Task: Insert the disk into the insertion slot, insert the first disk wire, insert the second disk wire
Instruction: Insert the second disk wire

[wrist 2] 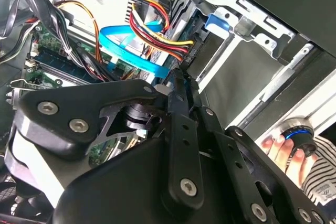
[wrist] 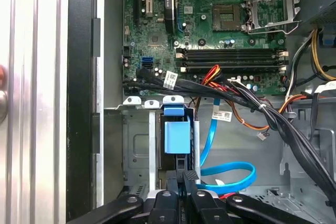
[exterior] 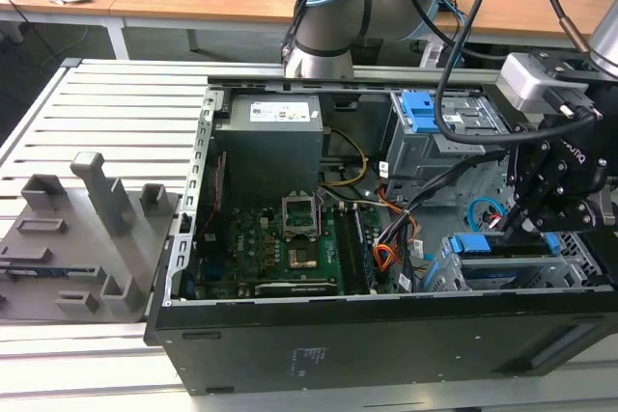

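Two narrow fingers of the gripper (wrist 2: 176, 80) stand almost together, and they appear to pinch the plug end of the second disk wire (wrist 2: 134, 53), whose flat light blue band reaches right to their tips in the second wrist view. That cable is light and limp: it curls in a loose loop on the case floor beside the insertion slot (wrist: 136, 150) in the first wrist view, so by my judgement only the small stiff plug gives a sure hold, taken across its flat sides, while the ribbon itself would bend or slip away. Just beyond the fingertips the disk (wrist: 177, 136) sits in the slot under its blue carrier, in the case corner at the exterior view's right, against the near wall of the case (exterior: 386, 344). The first disk wire (wrist 2: 160, 35) runs as a red-orange bundle to a dark plug at the slot's edge; whether it is fully seated I cannot tell. Farther on lies the motherboard (wrist: 210, 24), and behind the disk slot, against the far wall, the taller cage with a blue latch (exterior: 435, 142). Outside the case, a person's hand (wrist 2: 281, 148) rests at a round knob.
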Robot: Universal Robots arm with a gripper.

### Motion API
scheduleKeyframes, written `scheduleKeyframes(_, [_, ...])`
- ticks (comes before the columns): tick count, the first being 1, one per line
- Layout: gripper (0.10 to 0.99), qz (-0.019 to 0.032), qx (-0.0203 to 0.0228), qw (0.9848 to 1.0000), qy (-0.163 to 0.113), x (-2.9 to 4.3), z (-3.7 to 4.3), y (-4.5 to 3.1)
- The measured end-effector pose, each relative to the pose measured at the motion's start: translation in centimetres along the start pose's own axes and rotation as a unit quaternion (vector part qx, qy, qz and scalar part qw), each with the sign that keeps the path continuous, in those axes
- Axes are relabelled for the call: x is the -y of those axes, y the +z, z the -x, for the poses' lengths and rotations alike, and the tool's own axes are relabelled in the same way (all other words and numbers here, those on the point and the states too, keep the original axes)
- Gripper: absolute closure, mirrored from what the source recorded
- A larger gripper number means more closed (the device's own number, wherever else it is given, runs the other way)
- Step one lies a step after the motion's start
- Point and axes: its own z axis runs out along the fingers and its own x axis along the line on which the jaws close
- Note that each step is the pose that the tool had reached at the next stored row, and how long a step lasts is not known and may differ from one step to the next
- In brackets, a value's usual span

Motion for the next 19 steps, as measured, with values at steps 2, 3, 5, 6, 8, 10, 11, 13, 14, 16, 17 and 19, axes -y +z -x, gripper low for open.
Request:
scheduleKeyframes(2, [0.925, 0.0000, 0.0022, 1.0000, 0.000, 0.01, 0.07, 0.07])
scheduleKeyframes(3, [0.925, 0.0000, 0.0024, 1.0000, 0.000, 0.01, 0.10, 0.08])
scheduleKeyframes(5, [0.925, 0.0000, 0.0023, 1.0000, 0.000, 0.01, 0.10, 0.08])
scheduleKeyframes(6, [0.925, 0.0000, 0.0023, 1.0000, 0.000, 0.01, 0.11, 0.10])
scheduleKeyframes(8, [0.925, 0.0001, 0.0023, 1.0000, 0.000, 0.03, 0.11, 0.28])
scheduleKeyframes(10, [0.925, 0.0003, 0.0021, 1.0000, 0.000, 0.05, 0.12, 0.43])
scheduleKeyframes(11, [0.925, 0.0004, 0.0019, 1.0000, 0.000, 0.06, 0.12, 0.51])
scheduleKeyframes(13, [0.925, 0.0004, 0.0020, 1.0000, 0.000, 0.07, 0.12, 0.55])
scheduleKeyframes(14, [0.925, 0.0005, 0.0022, 1.0000, 0.000, 0.07, 0.13, 0.57])
scheduleKeyframes(16, [0.925, 0.0005, 0.0030, 1.0000, 0.000, 0.08, 0.14, 0.64])
scheduleKeyframes(17, [0.910, 0.0005, 0.0028, 1.0000, 0.000, 0.08, 0.13, 0.63])
scheduleKeyframes(19, [0.847, 0.0005, 0.0024, 1.0000, 0.000, 0.06, 0.12, 0.34])
